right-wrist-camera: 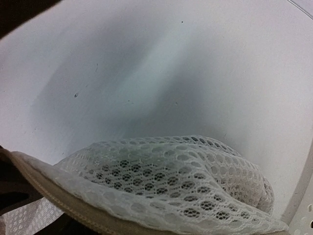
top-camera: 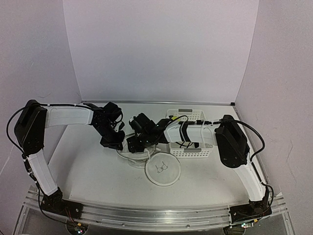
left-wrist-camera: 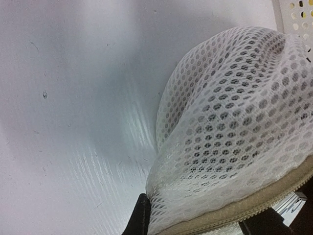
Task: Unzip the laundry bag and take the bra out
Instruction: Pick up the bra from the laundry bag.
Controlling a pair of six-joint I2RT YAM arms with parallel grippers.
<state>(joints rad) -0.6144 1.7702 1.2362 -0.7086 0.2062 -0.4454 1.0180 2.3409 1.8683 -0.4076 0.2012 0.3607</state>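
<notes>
If pulled unevenly by left gripper (top-camera: 112, 143) and right gripper (top-camera: 135, 145), closure unreadable on both, could tear laundry bag (left-wrist-camera: 230, 142) mesh or drag it into perforated basket (top-camera: 195, 154) at 3 o'clock.

The laundry bag (left-wrist-camera: 234, 142) is white honeycomb mesh with a beige zipper band (left-wrist-camera: 254, 208); its round face carries a black bra drawing (top-camera: 161, 168). The perforated basket (top-camera: 193, 153) is white.

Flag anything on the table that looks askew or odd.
The laundry bag lies splayed open. Its round printed face is flat on the table, while its other mesh half bulges up, crumpled, beside the left gripper and right gripper. Nothing looks spilled or torn.
</notes>
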